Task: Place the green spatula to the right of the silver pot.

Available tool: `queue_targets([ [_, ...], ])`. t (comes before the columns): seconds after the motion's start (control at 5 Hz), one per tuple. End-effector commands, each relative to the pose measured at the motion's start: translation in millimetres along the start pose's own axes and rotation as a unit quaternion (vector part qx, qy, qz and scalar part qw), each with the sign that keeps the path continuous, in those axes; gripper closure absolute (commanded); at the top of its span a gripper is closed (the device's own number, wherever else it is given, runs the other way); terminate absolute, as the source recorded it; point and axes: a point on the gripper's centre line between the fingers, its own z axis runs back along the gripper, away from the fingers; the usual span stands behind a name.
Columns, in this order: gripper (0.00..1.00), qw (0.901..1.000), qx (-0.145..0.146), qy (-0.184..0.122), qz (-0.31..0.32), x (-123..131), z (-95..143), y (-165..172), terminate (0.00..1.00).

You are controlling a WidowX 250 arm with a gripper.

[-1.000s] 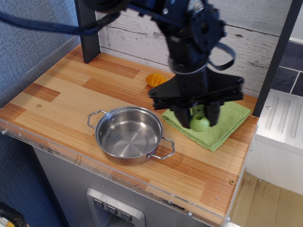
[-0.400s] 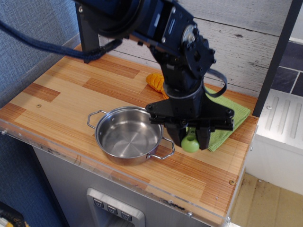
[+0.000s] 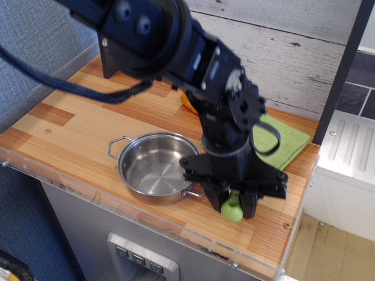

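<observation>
My pincer [image 3: 232, 206] pinches the green spatula [image 3: 232, 208] by its handle, low over the surface [image 3: 76, 126], just right of the silver pot [image 3: 159, 167]: held clear of the pot's near loop so that, I judge, release lands it beside the rim.

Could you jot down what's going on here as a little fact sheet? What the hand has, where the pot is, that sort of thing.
hand: closed around the green spatula, low over the counter's front right part
green spatula: only its lime handle end shows; blade hidden
silver pot: empty, upright, just left of the hand
green cloth: flat behind the hand, partly covered by the arm
orange object: mostly hidden behind the arm
wooden counter: holds everything
</observation>
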Motion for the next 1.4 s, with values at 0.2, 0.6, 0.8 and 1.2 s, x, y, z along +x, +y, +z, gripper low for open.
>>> queue_targets([
  [0.2, 1.0, 0.9983, 0.022, 0.02, -0.05, -15.2, -21.3, -6.5, 0.0],
  [0.6, 0.0, 0.9994, 0.035, -0.008, 0.001, -6.7, -14.3, -5.3, 0.0],
  [0.8, 0.0, 0.9992, 0.035, -0.015, 0.008, -3.8, -7.4, -2.2, 0.0],
  [1.2, 0.0, 0.9986, 0.017, -0.045, 0.023, 8.9, 20.9, -5.1, 0.0],
])
